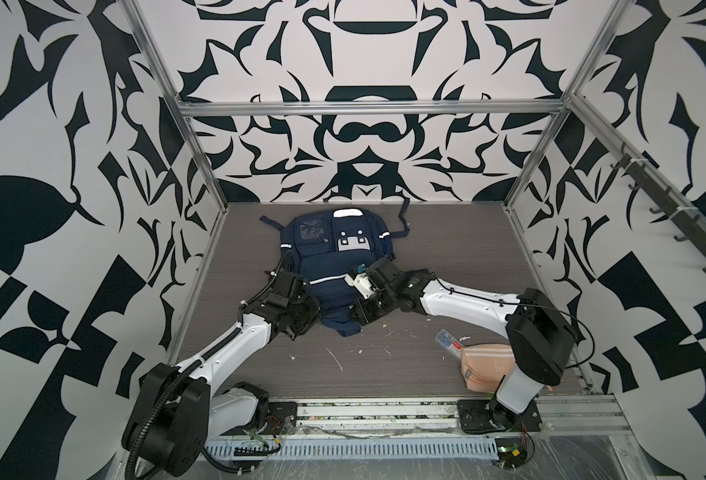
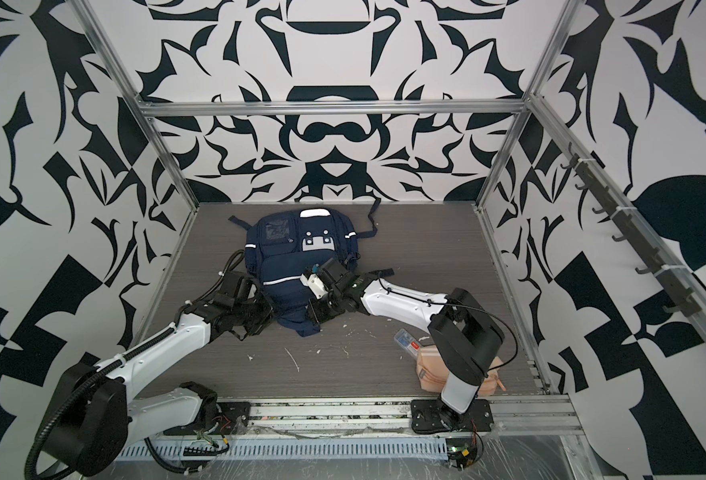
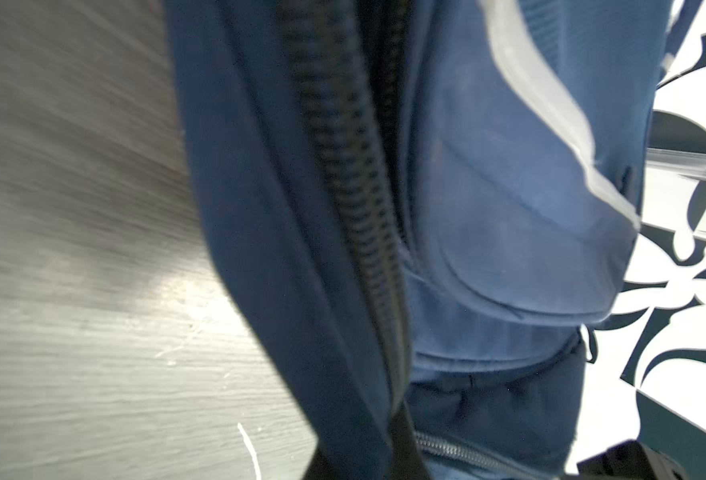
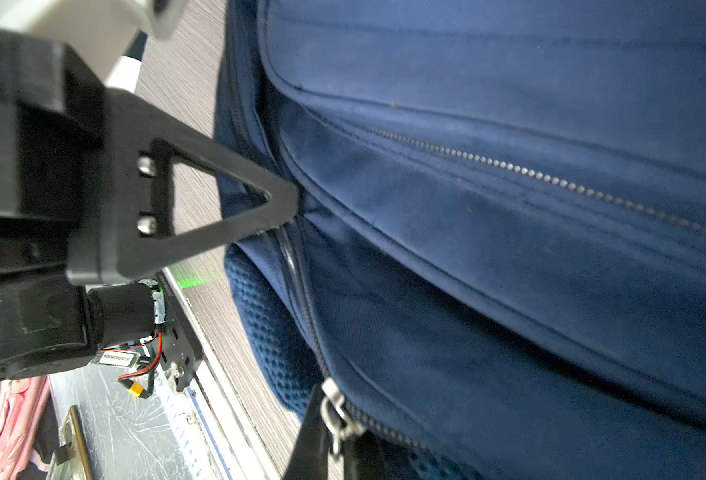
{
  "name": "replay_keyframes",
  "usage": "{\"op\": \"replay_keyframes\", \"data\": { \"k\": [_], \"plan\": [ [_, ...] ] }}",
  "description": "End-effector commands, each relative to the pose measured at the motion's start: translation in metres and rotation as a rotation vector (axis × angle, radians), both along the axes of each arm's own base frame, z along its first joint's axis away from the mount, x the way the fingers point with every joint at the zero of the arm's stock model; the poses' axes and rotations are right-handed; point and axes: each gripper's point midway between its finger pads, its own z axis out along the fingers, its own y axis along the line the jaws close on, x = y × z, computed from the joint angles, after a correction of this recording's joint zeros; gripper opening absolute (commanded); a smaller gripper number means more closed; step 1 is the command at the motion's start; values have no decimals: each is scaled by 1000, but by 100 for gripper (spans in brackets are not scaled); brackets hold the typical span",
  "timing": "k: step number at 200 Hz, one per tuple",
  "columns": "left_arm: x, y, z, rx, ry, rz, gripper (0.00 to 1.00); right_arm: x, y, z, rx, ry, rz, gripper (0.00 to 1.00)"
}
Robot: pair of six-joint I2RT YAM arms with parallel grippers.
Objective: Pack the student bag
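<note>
Desk of grey wood grain carries one student bag. The bag is navy and lies flat, front up, in the middle of the scene toward the far side; both top views show the student bag. On its front are one clear card window, one grey patch and three white stripes: two short ones at the left and right sides and one long one across the lower pocket. Two dark strap ends trail from its far corners.

Two arms reach in, one from each near corner, and the two end effectors meet the bag's near end. The left end effector is at the bag's near left edge. Its blurred wrist view shows the left end effector closed on a fold of navy fabric beside one dark zip. The right end effector is at the near right edge, closed, with one metal zip pull pinched between its fingertips.

At the near right lie two more items. One is a peach pouch, partly hidden behind the right arm, and the other is a clear flat case just beside it. Several white scraps dot the bare desk between the arms.
</note>
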Motion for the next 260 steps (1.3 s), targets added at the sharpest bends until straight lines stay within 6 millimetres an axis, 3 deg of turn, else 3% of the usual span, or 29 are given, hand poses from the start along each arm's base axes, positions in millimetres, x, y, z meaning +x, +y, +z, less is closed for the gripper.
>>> {"op": "replay_keyframes", "data": {
  "k": [1, 37, 68, 103, 156, 202, 260],
  "plan": [
    [14, 11, 17, 20, -81, 15, 0, 4, -16, 25, -2, -50, -33, 0],
    [16, 28, 18, 41, -102, 22, 0, 14, -59, 17, -79, -30, -127, 0],
    [20, 29, 25, 67, -145, -34, 0, 22, -99, 14, -212, -75, -146, 0],
    [20, 31, 33, 88, -172, -76, 0, 28, -124, 11, -369, -113, -102, 0],
    [20, 35, 46, 52, -235, -116, 0, 68, -170, 19, -347, -107, -268, 0],
    [15, 18, 50, 3, -252, -252, 0, 105, -191, 28, -336, -129, -320, 0],
    [4, 27, 48, 76, -244, -306, 0, 140, -208, 22, -353, -142, -355, 0]
  ]
}}
